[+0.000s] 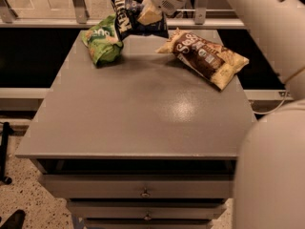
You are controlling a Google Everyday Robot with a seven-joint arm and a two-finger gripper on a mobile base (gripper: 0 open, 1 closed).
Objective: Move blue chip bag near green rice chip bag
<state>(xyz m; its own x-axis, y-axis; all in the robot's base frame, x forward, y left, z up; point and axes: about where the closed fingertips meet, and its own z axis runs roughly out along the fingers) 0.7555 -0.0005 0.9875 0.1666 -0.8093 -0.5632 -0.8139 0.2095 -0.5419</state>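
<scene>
The hand clamps the blue chip bag, hanging it above the counter at one o'clock of the green rice chip bag, apparently placed for setting down close beside it.

Claw top ctr grips blue chip bag: "KETT"; brown bag: "Sea".

Arm extended far forward, end effector raised, fingers clamped.
</scene>
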